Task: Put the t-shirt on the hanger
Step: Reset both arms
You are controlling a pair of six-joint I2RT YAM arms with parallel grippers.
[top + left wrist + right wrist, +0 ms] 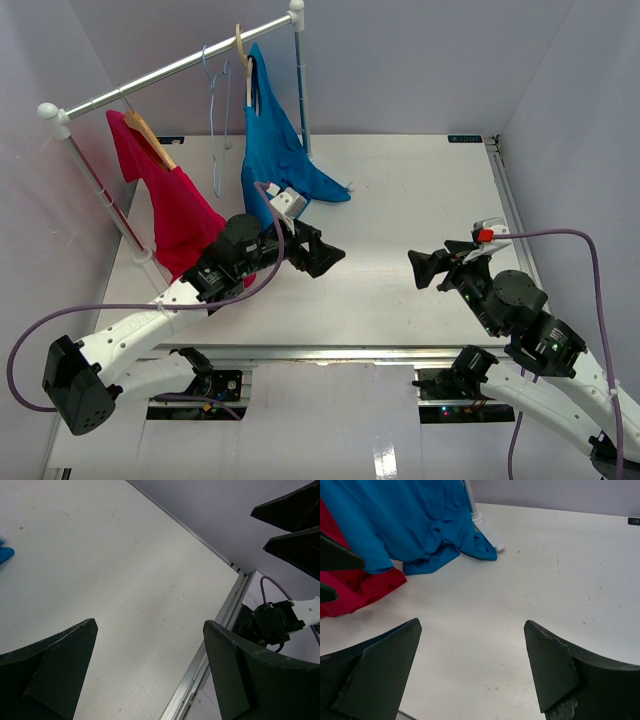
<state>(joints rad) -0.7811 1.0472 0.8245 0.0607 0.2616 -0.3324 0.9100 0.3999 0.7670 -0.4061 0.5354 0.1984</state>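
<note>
- Your left claw (pixel 335 258) is spread wide and holds nothing; in its wrist view only bare counter (pixel 100 570) lies between the fingers.
- Your right claw (pixel 415 268) is just as wide and empty, hovering over the counter opposite the left one, well apart from any cloth.
- The blue t-shirt (pixel 270 150) hangs from the wooden hanger (pixel 248 85) on the metal rail (pixel 180 65), and its lower hem spills onto the counter by the rail post.
- The hanger is seen nearly edge-on, so you cannot tell whether both shoulders are seated.
- The hanging looks done, so the step in hand is probably a clean retreat.
- Draw the left arm back low and straight toward its base; it sits just beside the blue hem and the red shirt (pixel 170 205), and a sideways swing could snag either one.
- Steer clear of the wire hanger (pixel 215 110) beside the shirt.
</note>
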